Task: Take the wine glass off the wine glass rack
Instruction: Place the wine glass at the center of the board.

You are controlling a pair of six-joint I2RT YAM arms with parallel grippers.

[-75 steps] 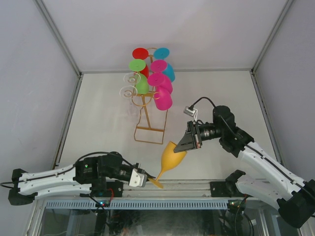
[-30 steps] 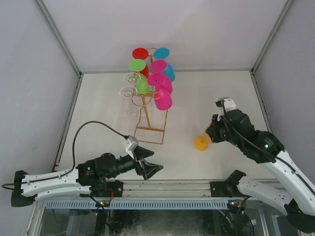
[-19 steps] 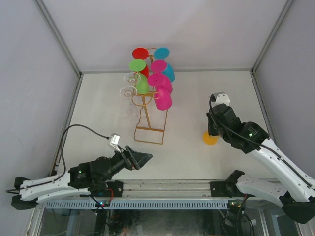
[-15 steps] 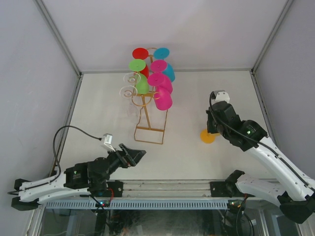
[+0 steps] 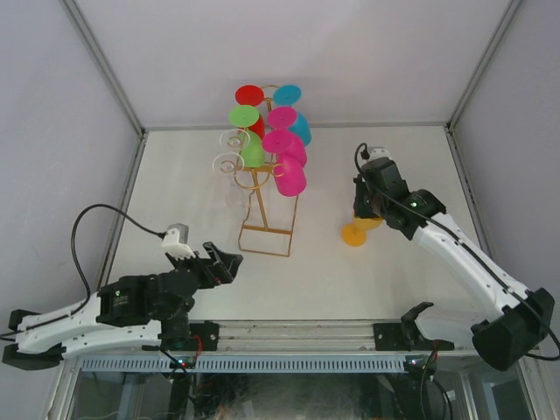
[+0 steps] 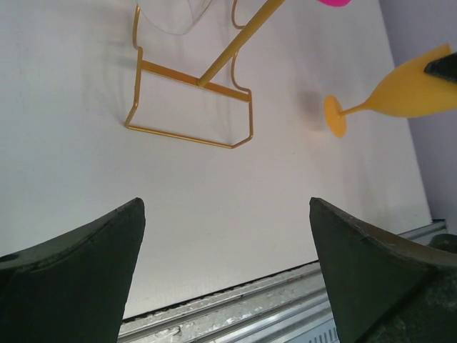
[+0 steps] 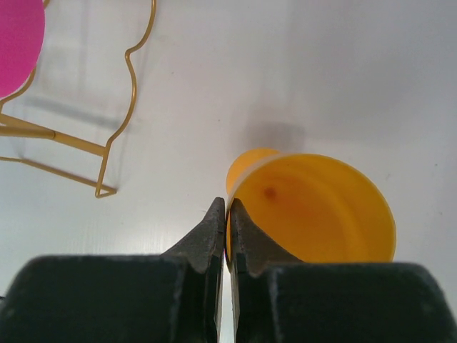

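R. hand (image 7: 226, 207): fingers together, clamped on rim of orange wine glass (image 7: 314, 207). Glass tilted, off the wine glass rack (image 6: 193, 78), foot low by bench (image 5: 175, 192), just right of rack base; foot/bench contact not discernible. L. hand (image 5: 223, 258): fingers wide apart, holding nothing, front-left. Pink, green, red, blue & clear glasses (image 5: 284, 144) hang on rack.

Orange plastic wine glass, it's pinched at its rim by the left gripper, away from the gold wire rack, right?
No. The right gripper pinches the orange plastic wine glass at its rim, as the right wrist view shows; the left gripper is open and empty. The glass is indeed away from the gold wire rack.
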